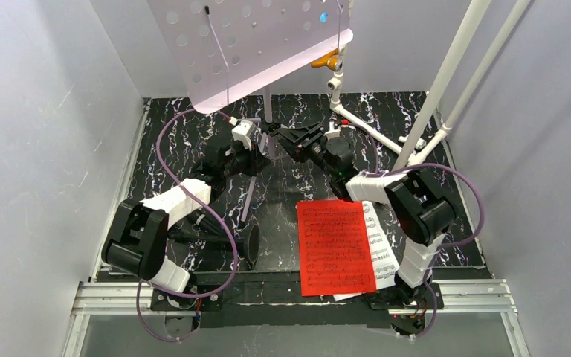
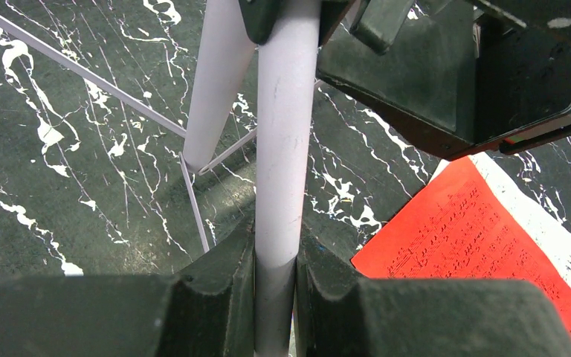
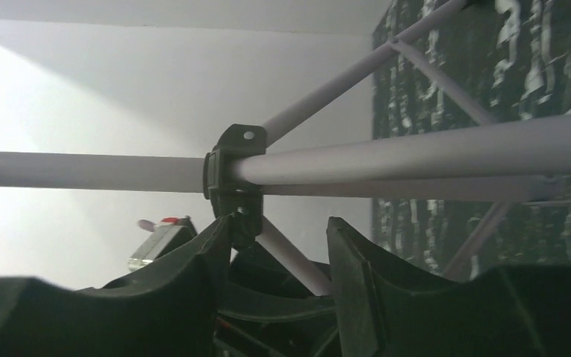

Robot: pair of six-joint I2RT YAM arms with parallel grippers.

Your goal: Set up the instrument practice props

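The lilac perforated music stand (image 1: 253,44) stands at the back centre, its pole (image 1: 268,111) running down to tripod legs. My left gripper (image 1: 256,145) is shut on a tripod leg, which sits tight between its fingers (image 2: 215,282). My right gripper (image 1: 291,140) is open beside the pole from the right; a lilac leg (image 3: 290,256) passes between its jaws just under the black collar (image 3: 234,171). The red page (image 1: 334,245) lies flat on a white page (image 1: 383,249) near the front. The black microphone stand with its round base (image 1: 251,242) lies on the table, partly hidden by my left arm.
A white pipe frame (image 1: 446,74) with an orange tap (image 1: 327,59) leans at the back right. The black marbled mat (image 1: 178,149) is walled in by white panels on both sides. A metal rail (image 1: 483,294) runs along the front edge.
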